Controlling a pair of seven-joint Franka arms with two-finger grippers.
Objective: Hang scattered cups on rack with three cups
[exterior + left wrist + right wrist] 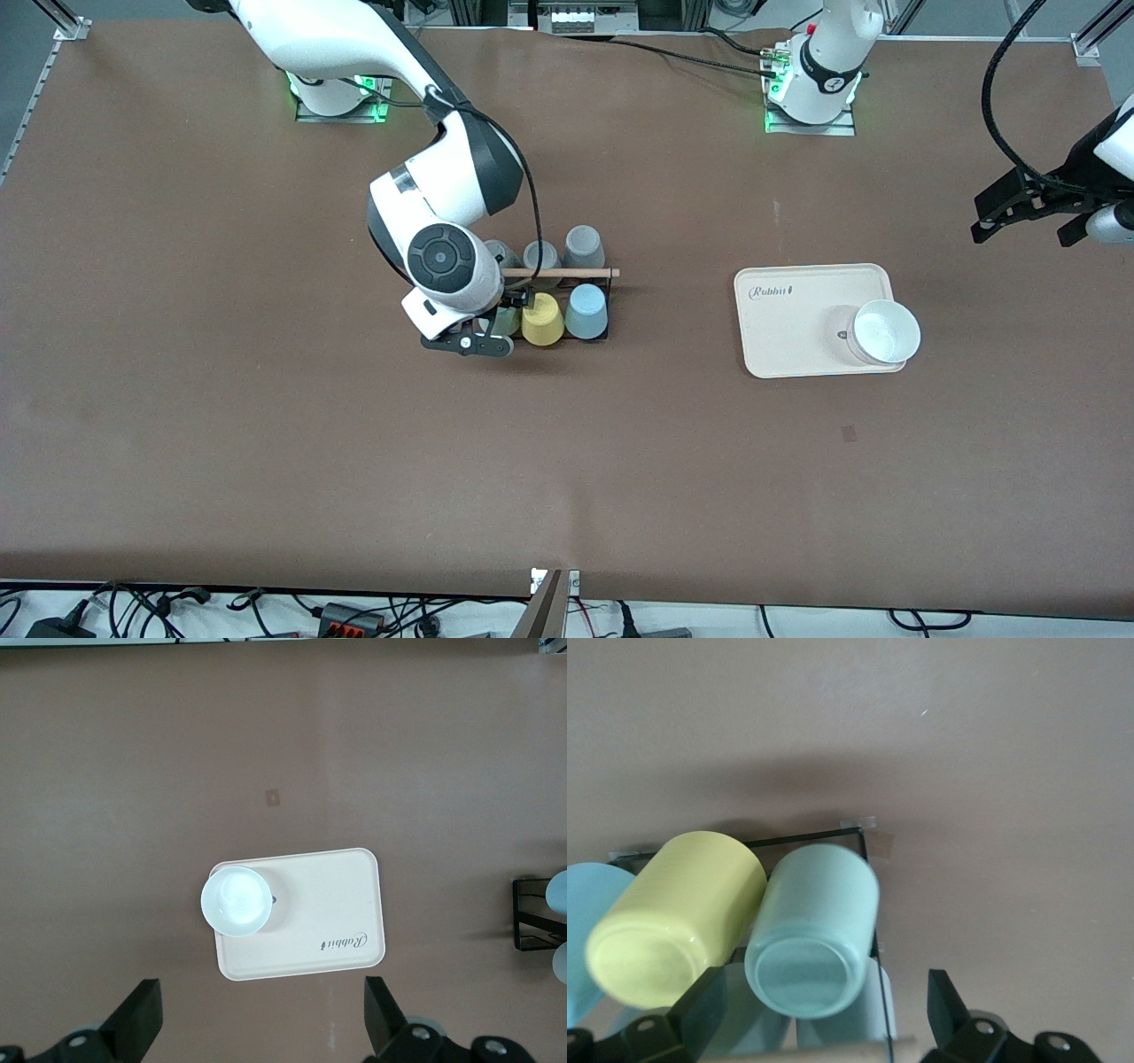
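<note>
The black wire rack [608, 301] with a wooden rod [567, 273] across its top stands mid-table. The pale mint cup [508, 322] sits base-up on a peg at the rack's end toward the right arm, beside the yellow cup [542, 319] and the light blue cup [586, 312]. My right gripper [512, 306] hangs open just over the mint cup [815, 935], fingers [948, 1005] spread wider than it and not touching. My left gripper [1019, 211] is open and empty, high over the table's left-arm end; it waits. In its own view it [261, 1023] is above the table.
Three grey cups [584, 245] hang on the rack's row farther from the front camera. A cream tray [797, 328] with a white bowl [884, 332] lies toward the left arm's end; both show in the left wrist view, the tray [328, 904] and the bowl [236, 901].
</note>
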